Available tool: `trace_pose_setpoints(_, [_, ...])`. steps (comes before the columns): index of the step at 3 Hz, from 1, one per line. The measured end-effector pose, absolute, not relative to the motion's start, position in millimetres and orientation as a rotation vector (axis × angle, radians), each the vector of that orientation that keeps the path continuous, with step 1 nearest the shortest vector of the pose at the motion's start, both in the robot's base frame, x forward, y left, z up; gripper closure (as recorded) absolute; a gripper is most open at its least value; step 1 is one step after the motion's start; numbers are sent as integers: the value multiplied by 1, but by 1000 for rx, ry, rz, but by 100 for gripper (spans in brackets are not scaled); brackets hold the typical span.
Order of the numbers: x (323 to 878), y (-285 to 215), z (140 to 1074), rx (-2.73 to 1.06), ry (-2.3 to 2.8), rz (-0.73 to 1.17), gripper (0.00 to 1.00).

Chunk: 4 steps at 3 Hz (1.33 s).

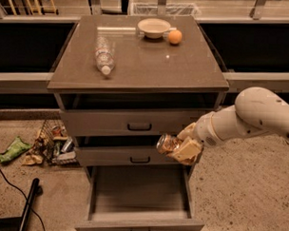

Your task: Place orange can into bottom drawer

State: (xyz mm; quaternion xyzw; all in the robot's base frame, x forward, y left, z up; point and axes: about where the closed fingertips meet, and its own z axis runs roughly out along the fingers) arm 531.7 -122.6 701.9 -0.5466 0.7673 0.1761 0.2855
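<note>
My gripper (pixel 179 146) is shut on the orange can (pixel 166 144), a small can with a golden-brown label and a silver end facing left. It hangs in front of the middle drawer's right side, above the right part of the bottom drawer (pixel 138 221). The bottom drawer is pulled out and its grey inside shows nothing in it. My white arm (pixel 249 118) reaches in from the right.
On the cabinet top (pixel 184 71) lie a clear plastic bottle (pixel 104 55), a white bowl (pixel 153 27) and a round orange fruit (pixel 175 36). Litter (pixel 48 145) sits on the floor to the left. A black cable and pole (pixel 22 203) lie at lower left.
</note>
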Motion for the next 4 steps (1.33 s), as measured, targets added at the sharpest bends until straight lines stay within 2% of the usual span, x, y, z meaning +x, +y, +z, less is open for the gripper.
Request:
trace_pose_setpoints(2, [545,-141,628,-1469,2125,401,100])
trace_pose_setpoints(3, [550,-151,571,-1448,2151,456,100])
trace_pose_setpoints(4, [550,-151,571,-1448,2151,456,100])
